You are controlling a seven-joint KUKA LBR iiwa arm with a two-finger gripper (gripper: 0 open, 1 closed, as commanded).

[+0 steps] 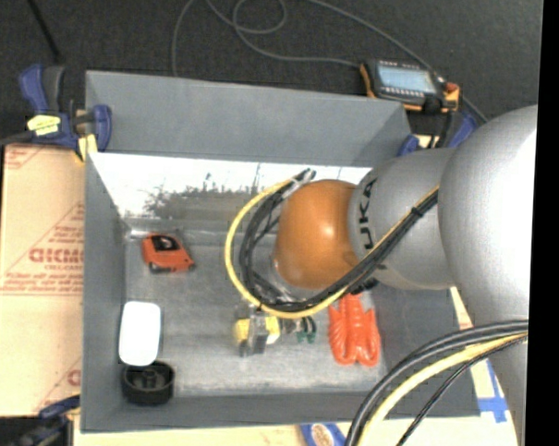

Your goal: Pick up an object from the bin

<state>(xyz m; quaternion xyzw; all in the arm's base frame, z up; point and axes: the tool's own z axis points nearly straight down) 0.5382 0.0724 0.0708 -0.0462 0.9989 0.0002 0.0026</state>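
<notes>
Jaws, opening indiscernible, in the grey metal bin (101, 284) just left of a ribbed orange piece (353, 336); smooth white oval (139, 331) farther left.

Bright light falls from overhead, and a band across the far side of the bin (101, 284) glares almost white (dark smudges mottle its lower edge). The orange cover (316, 238) carries a soft highlight, while shadow pools beneath the arm (484, 208).
</notes>
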